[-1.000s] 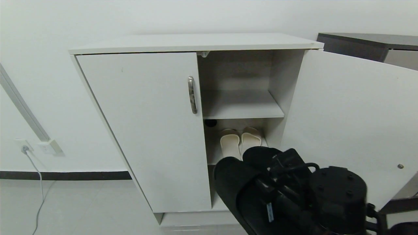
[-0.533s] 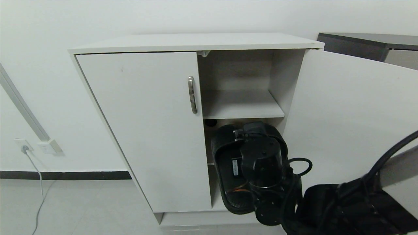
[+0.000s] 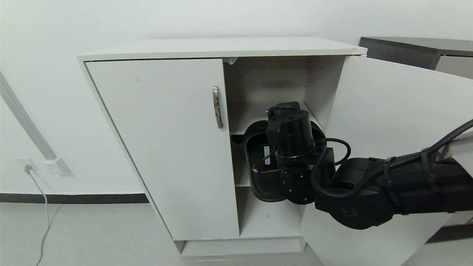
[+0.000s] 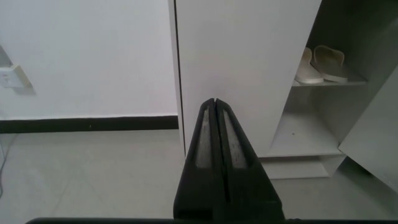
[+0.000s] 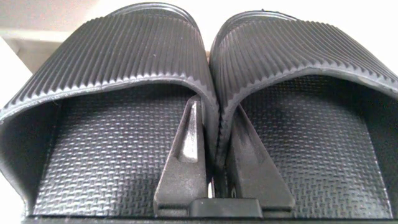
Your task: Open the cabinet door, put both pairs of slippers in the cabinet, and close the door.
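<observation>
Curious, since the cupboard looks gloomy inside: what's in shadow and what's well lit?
Head view: cabinet interior shadowed under its top, closed door evenly lit. Left wrist view: white slippers sit in dimmer light. Right wrist view: light catches black slippers' ribbed straps.

shut off on the left by the closed left door; open through the right half, past the swung-out right door. crowded at mid-height by black slippers clamped in the right gripper. taken on the middle shelf by white slippers; bare along the bottom shelf.
</observation>
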Controlling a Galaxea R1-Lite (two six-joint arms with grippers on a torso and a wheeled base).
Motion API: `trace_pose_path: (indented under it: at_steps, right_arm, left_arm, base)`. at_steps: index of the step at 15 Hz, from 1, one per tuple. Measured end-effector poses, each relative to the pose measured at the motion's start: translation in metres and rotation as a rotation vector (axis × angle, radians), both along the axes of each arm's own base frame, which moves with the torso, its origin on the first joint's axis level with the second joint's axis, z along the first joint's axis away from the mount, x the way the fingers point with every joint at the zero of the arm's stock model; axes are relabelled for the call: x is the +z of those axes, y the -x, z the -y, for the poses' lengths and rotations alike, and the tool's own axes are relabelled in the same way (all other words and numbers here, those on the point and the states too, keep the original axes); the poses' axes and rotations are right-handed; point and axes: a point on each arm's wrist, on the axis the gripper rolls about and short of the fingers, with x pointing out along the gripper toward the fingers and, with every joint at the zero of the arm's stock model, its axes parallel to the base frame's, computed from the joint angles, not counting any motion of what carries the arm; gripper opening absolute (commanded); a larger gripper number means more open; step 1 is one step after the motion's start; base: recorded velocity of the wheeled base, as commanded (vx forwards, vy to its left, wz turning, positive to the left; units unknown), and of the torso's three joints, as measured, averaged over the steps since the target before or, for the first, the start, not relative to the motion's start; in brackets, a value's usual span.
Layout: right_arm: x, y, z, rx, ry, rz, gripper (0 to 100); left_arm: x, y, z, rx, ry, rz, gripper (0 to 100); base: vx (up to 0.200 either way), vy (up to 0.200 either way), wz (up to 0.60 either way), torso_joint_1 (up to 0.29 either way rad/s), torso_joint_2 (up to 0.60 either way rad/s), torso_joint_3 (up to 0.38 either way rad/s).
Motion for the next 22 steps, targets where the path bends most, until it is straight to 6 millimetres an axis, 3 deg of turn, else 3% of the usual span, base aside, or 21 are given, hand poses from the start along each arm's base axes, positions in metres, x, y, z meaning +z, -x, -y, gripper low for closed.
trace_pose_path:
  at_steps: [7,15,18,22]
  right_arm:
    - [0.012,-0.007,0.004,0.023,-0.023,-0.050,0]
    - [0.019,0.001,0.005,0.048,-0.036,-0.045,0]
    - [0.016,0.011,0.001,0.071,-0.026,-0.053,0]
    - [0.014,0.008,-0.002,0.073,-0.026,-0.052,0]
  left_arm:
    - [0.000,0.000,0.000,0.000,-0.001,0.000,0]
    - [0.000,0.000,0.000,0.000,-0.003,0.000,0]
    - [0.000,0.000,0.000,0.000,-0.002,-0.001,0]
    - [0.000,0.000,0.000,0.000,-0.002,-0.001,0]
  base:
    - [0.000,0.000,0.00,0.000,0.00,0.000]
    - [0.200,0.000,0.00,0.001,0.00,0.004]
    - [0.000,0.000,0.00,0.000,0.00,0.000]
    - [0.000,0.000,0.00,0.000,0.00,0.000]
